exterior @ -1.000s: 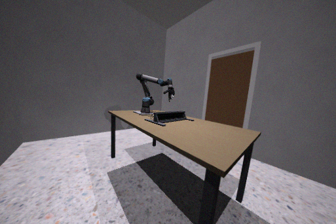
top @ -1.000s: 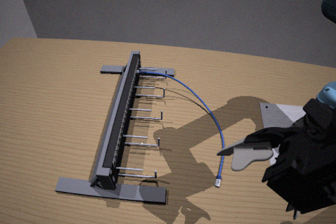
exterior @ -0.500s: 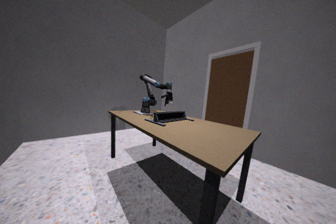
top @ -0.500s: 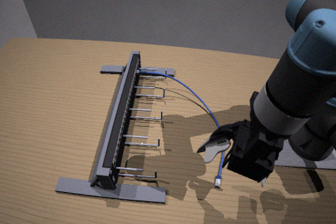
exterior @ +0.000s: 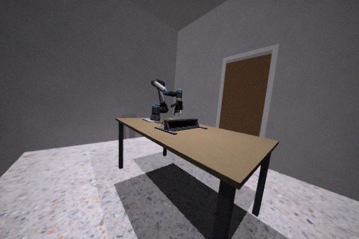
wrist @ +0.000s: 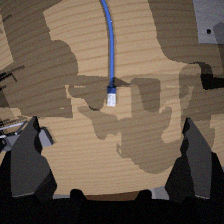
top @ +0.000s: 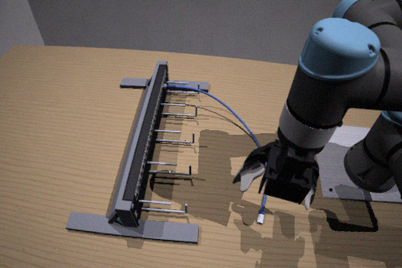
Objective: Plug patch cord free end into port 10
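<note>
I had the fingers spread wide and empty above the free plug (wrist: 111,98), which lay on the surface (top: 57,157) toward its near edge, well apart from the rack (top: 141,145); I judged the pick-up was in hand, calling next for a straight descent.
</note>
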You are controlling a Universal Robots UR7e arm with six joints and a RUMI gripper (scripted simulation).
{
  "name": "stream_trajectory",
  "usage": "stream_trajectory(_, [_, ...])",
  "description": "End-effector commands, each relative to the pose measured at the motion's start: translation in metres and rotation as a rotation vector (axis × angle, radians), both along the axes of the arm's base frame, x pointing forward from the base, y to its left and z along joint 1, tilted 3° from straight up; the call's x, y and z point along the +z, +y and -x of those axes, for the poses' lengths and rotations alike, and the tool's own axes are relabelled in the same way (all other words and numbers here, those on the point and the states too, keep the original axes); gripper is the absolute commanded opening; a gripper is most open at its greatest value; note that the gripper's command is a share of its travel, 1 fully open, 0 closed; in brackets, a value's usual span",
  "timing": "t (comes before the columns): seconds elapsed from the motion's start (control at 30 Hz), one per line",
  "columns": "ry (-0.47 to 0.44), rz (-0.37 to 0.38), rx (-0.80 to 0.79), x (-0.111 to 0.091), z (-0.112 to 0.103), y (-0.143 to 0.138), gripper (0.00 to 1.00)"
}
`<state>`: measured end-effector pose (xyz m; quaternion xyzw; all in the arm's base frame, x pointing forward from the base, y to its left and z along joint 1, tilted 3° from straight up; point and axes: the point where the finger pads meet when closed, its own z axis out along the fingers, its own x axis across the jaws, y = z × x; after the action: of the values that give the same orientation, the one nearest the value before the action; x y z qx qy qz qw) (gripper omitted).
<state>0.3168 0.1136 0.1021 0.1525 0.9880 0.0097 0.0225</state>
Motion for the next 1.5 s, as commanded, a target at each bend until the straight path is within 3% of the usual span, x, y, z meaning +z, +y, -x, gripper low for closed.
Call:
stream_trajectory(0.0, [0.001,-0.002,0.002,0.000,0.000,-0.001,0.00])
stream_trajectory(1.2, [-0.001,-0.002,-0.001,0.000,-0.001,-0.001,0.00])
stream_trajectory(1.47, [-0.072,-0.024,-0.110,0.003,-0.013,-0.003,0.00])
